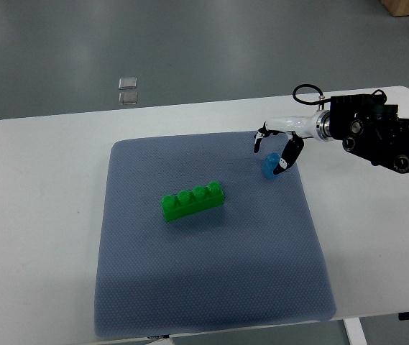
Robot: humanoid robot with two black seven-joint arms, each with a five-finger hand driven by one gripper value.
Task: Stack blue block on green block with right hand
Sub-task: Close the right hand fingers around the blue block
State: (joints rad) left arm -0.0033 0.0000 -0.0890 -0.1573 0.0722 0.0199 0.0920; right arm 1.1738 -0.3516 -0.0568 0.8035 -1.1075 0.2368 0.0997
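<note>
Your blue block (269, 167) sits on the grey mat (211, 287), close to the mat's far right corner and toward the right edge of the tabletop (39, 215). The right hand (276, 146) is over it, its arm reaching in from the right edge; one dark-tipped finger lies against the block's right side, the others are spread above and to its left, and the block is not gripped. The green block (192, 201), a long brick with 4 studs, lies near the mat's centre, well apart from the blue one and slightly angled.
</note>
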